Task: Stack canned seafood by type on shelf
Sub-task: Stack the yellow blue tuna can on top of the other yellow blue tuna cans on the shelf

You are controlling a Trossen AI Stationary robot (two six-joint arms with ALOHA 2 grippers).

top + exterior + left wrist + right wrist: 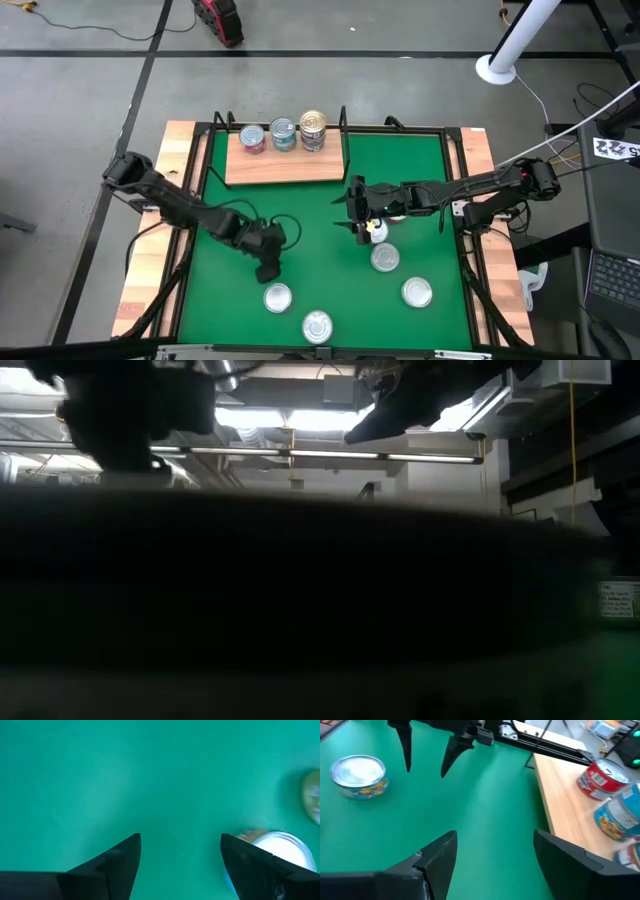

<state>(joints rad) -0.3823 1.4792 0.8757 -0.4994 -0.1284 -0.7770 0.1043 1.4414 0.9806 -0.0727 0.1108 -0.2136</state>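
The shelf point(285, 165) is a light wooden board at the far side of the green mat point(320, 215). On it stand a red tin point(253, 138), a blue tin point(283, 134) and a gold tin point(313, 130). Several silver-lidded tins stand on the mat near the front: point(278, 297), point(317, 326), point(385, 258), point(417, 292). My left gripper point(268, 270) hangs open over bare mat, just short of the nearest tin point(285, 845), which shows beside one finger. My right gripper point(355, 210) stands open above the mat's middle, facing the shelf's corner point(565, 805).
A black frame borders the mat on all sides, with wooden slats at the left and right. Bare mat lies between the shelf and the loose tins. In the right wrist view the left arm's fingers point(425, 755) hang near a teal-labelled tin point(359, 776). Something dark and close blocks the low view.
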